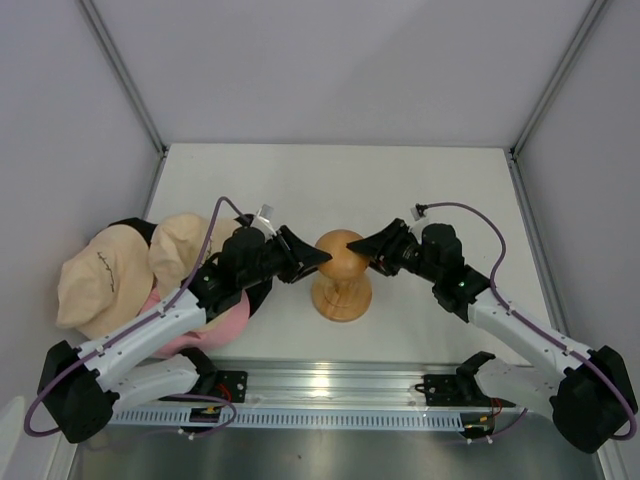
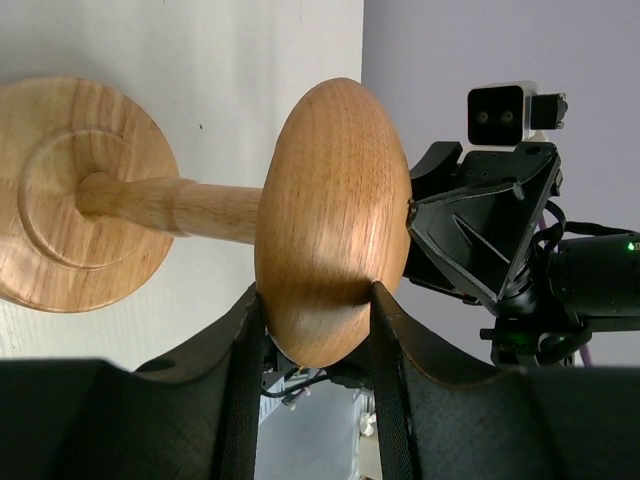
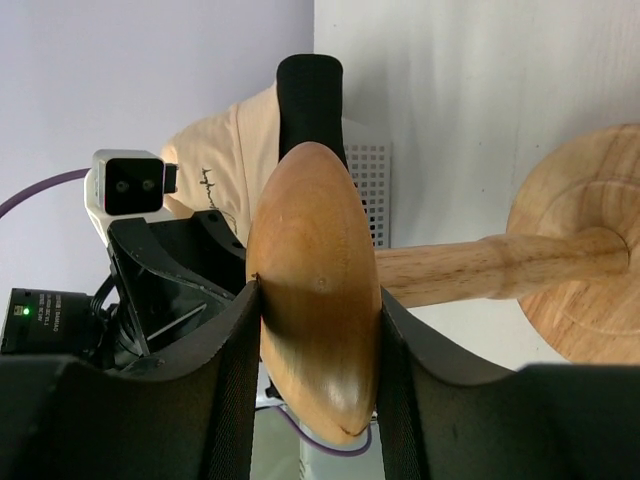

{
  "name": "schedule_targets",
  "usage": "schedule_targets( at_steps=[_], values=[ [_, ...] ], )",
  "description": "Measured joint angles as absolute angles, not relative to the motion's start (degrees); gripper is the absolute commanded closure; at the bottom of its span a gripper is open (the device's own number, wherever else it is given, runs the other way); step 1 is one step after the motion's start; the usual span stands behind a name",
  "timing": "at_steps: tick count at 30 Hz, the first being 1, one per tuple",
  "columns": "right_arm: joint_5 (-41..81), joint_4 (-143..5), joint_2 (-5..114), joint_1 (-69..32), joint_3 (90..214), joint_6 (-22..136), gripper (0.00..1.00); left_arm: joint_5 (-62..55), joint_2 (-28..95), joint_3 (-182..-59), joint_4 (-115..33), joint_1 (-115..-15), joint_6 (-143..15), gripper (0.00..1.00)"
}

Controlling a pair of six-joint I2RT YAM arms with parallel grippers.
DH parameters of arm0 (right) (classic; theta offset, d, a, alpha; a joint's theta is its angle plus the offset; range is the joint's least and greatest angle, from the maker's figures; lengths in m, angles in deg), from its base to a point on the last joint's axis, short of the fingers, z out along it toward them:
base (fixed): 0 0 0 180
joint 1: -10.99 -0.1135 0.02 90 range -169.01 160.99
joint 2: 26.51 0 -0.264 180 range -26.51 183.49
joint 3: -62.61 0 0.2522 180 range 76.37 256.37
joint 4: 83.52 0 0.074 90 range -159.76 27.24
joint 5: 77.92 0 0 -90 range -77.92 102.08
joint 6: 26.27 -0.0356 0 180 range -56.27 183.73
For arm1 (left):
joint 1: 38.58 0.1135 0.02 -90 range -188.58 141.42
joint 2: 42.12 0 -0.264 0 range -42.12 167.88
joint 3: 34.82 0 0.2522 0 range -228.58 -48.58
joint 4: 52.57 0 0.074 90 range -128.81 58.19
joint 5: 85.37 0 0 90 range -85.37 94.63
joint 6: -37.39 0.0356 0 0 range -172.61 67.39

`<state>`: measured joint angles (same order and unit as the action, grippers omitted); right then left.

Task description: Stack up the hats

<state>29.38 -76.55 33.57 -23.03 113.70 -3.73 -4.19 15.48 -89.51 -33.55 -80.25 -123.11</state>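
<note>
Far left: hats heaped unstacked at the table edge | centre-left: left gripper clamps the wooden stand by its dome | right: right gripper pinches the dome opposite, seemingly steadying it for stacking

The stand rises mid-tabletop, nearer the front edge. The hats lie heaped and overlapping at the left edge. The left gripper clasps the stand's top from the left, the right gripper from the right.
</note>
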Motion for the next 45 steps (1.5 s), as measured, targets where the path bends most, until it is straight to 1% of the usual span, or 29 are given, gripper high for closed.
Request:
schedule_targets(
  at_steps=[1,2,4,5,6,7,8,9,10,11,12,13,14,16,17,19,25,29,33,35,37,39,40,41,45],
  values=[
    [28.9,-76.5,33.5,-23.2,113.7,-3.8,0.68,-4.1,15.4,-89.5,-33.4,-80.3,-123.2,0.82],
    [28.6,-76.4,33.4,-23.4,113.6,-3.9,0.60,-3.9,15.4,-89.5,-33.3,-80.4,-123.3,0.80],
    [28.3,-76.4,33.4,-23.6,113.6,-4.0,0.48,-3.6,15.2,-89.5,-33.0,-80.5,-123.2,0.73],
    [28.0,-76.5,33.4,-23.7,113.6,-3.9,0.37,-3.5,15.2,-89.7,-32.7,-80.6,-123.1,0.68],
    [27.8,-76.1,33.3,-24.1,113.9,-3.2,0.32,-3.7,15.3,-90.1,-32.3,-80.9,-122.9,0.60],
    [27.8,-75.0,33.3,-24.8,114.2,-2.0,0.27,-3.6,15.3,-91.0,-31.5,-81.6,-121.9,0.57],
    [27.9,-73.6,33.3,-25.5,114.7,-1.0,0.18,-3.1,15.3,-91.9,-29.9,-82.1,-120.3,0.49],
    [27.7,-71.6,33.3,-25.9,115.3,0.2,0.14,-2.6,15.4,-92.7,-27.9,-82.5,-118.8,0.46],
    [27.4,-69.0,33.3,-26.4,115.9,1.5,0.12,-1.9,15.4,-93.4,-26.1,-82.7,-117.6,0.41],
    [27.3,-67.2,33.3,-26.5,116.5,2.5,0.08,-1.0,15.4,-94.0,-24.6,-82.7,-116.4,0.35],
    [27.1,-65.5,33.2,-26.4,117.4,3.6,0.06,-0.1,15.3,-94.6,-23.2,-82.7,-115.2,0.28],
    [26.6,-63.4,33.0,-26.2,118.4,4.7,0.04,0.7,15.2,-95.1,-21.8,-82.7,-114.1,0.24],
    [26.4,-61.5,32.9,-25.9,119.3,5.6,0.04,1.6,14.9,-95.6,-20.6,-82.7,-113.3,0.22],
    [26.2,-58.3,32.5,-24.8,120.6,7.2,0.01,3.3,14.0,-96.5,-18.1,-82.7,-111.8,0.13],
    [26.2,-56.8,32.1,-24.0,121.1,8.0,0.01,4.2,13.4,-97.1,-16.8,-82.7,-111.0,0.13],
    [26.3,-53.9,31.2,-22.2,121.8,9.3,0.00,5.9,12.1,-98.6,-13.8,-82.7,-109.2,0.07],
    [26.5,-42.7,28.1,-15.4,124.9,15.0,0.00,10.0,9.3,-108.0,-3.0,-82.5,-102.9,0.04],
    [26.7,-34.5,27.9,-10.2,131.5,20.9,0.01,13.8,6.1,-116.2,4.5,-82.3,-99.0,0.05],
    [24.9,-27.4,28.5,-8.3,142.2,28.0,0.00,21.2,0.9,-123.9,13.4,-82.3,-97.4,0.04],
    [23.7,-25.3,29.2,-8.2,147.5,31.2,0.01,27.0,-2.0,-127.1,18.8,-82.3,-97.6,0.02],
    [23.4,-24.5,30.0,-8.1,151.0,33.5,0.00,33.2,-4.1,-130.1,25.1,-82.2,-98.1,0.03],
    [23.6,-24.0,31.6,-8.1,153.6,35.2,0.00,38.5,-4.8,-131.6,29.6,-81.8,-98.9,0.07],
    [24.1,-24.2,32.7,-8.1,154.6,35.7,0.00,40.7,-4.7,-131.6,31.1,-81.4,-99.1,0.13],
    [24.5,-24.5,33.5,-8.1,155.3,36.2,0.00,42.1,-4.1,-131.1,32.5,-81.1,-99.1,0.15],
    [26.8,-26.1,40.0,-8.1,157.3,38.0,0.01,44.6,0.8,-127.0,35.9,-79.1,-97.5,0.20]
  ],
)
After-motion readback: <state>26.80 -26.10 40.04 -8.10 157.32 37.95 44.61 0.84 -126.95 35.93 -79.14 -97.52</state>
